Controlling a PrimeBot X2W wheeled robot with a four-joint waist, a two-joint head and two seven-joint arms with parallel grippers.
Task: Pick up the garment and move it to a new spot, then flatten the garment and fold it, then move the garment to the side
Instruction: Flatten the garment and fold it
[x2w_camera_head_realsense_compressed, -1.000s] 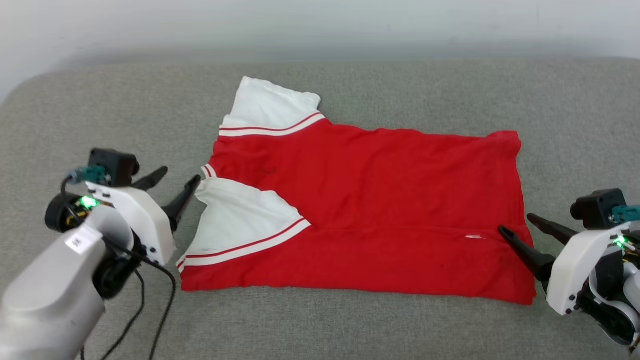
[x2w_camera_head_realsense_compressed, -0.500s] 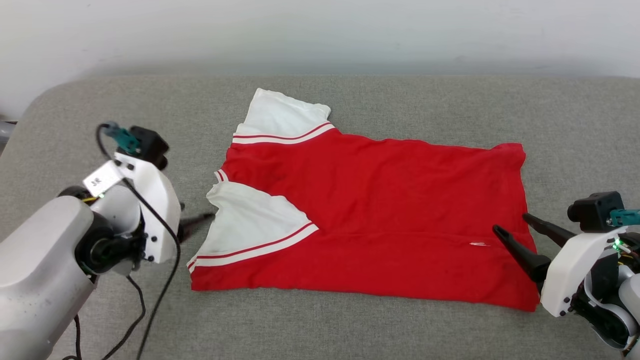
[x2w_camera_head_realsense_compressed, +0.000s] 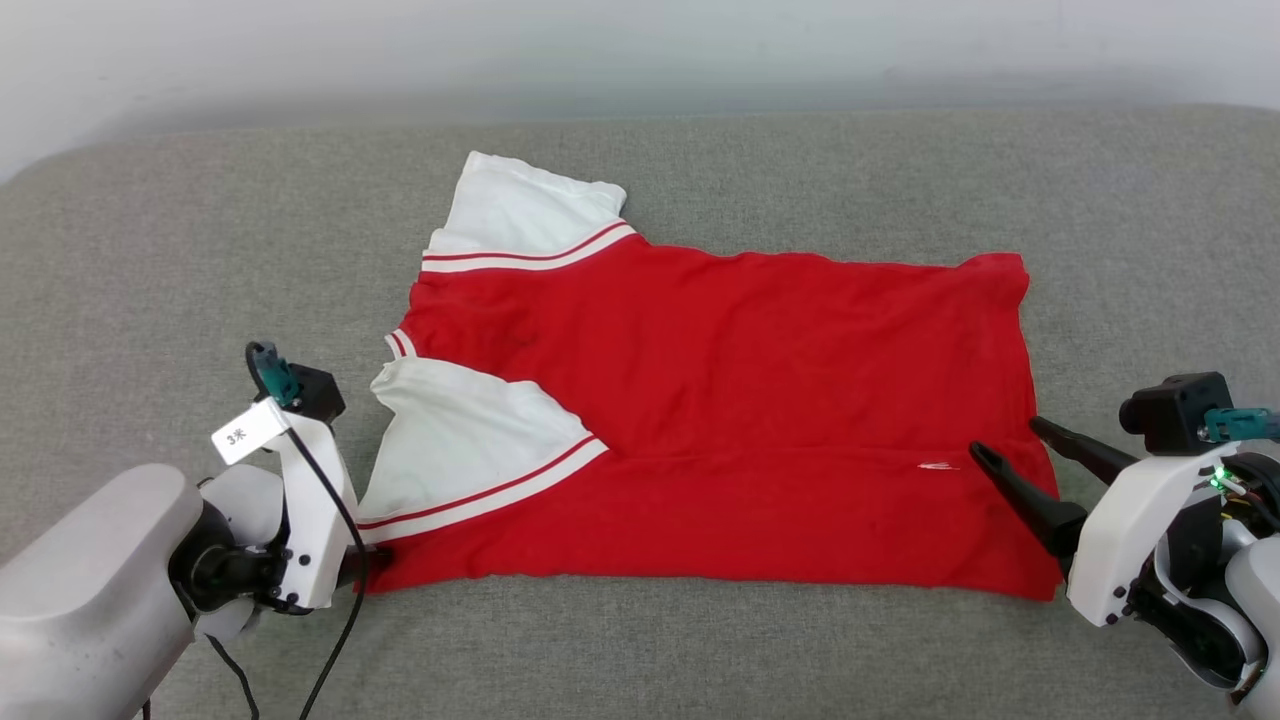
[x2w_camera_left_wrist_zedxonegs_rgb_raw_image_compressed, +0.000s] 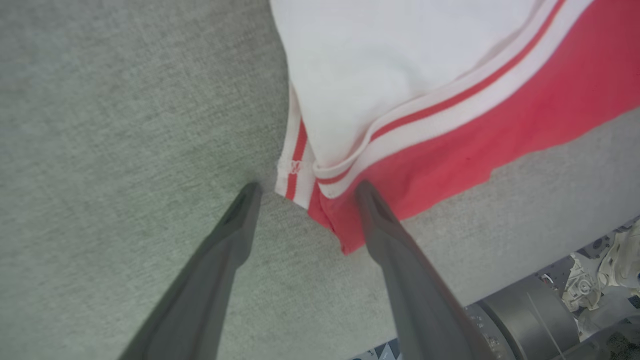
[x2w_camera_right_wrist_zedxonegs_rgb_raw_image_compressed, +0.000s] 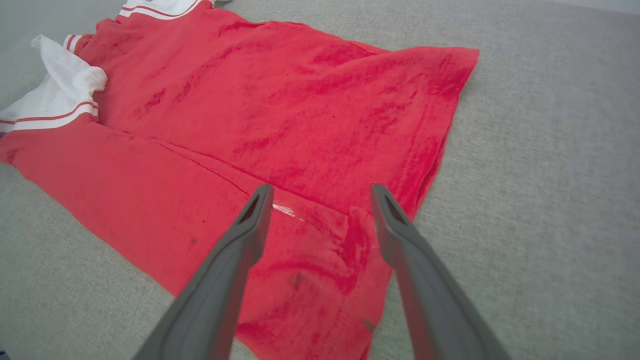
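Note:
The garment (x2w_camera_head_realsense_compressed: 760, 400) is a red shirt with white sleeves, spread on the grey cushion with its near long edge folded over and the near sleeve (x2w_camera_head_realsense_compressed: 470, 450) on top. My left gripper (x2w_camera_head_realsense_compressed: 372, 556) sits low at the shirt's near-left corner, its fingers mostly hidden behind the wrist. In the left wrist view it (x2w_camera_left_wrist_zedxonegs_rgb_raw_image_compressed: 306, 186) stands open, straddling the striped corner of the garment (x2w_camera_left_wrist_zedxonegs_rgb_raw_image_compressed: 450, 125). My right gripper (x2w_camera_head_realsense_compressed: 1005, 438) is open over the near-right hem. From its wrist camera the right gripper (x2w_camera_right_wrist_zedxonegs_rgb_raw_image_compressed: 322, 189) hovers above the garment (x2w_camera_right_wrist_zedxonegs_rgb_raw_image_compressed: 280, 100), holding nothing.
The grey cushion (x2w_camera_head_realsense_compressed: 150, 260) stretches wide on all sides of the shirt, with a pale wall (x2w_camera_head_realsense_compressed: 640, 50) behind it. Its front edge shows in the left wrist view, with a grey robot base (x2w_camera_left_wrist_zedxonegs_rgb_raw_image_compressed: 530, 320) beyond it. A black cable (x2w_camera_head_realsense_compressed: 335, 620) hangs from my left wrist.
My left gripper has come down from beside the near sleeve to the shirt's near-left corner, turning its wrist. The right gripper has hardly moved. The head camera has shifted.

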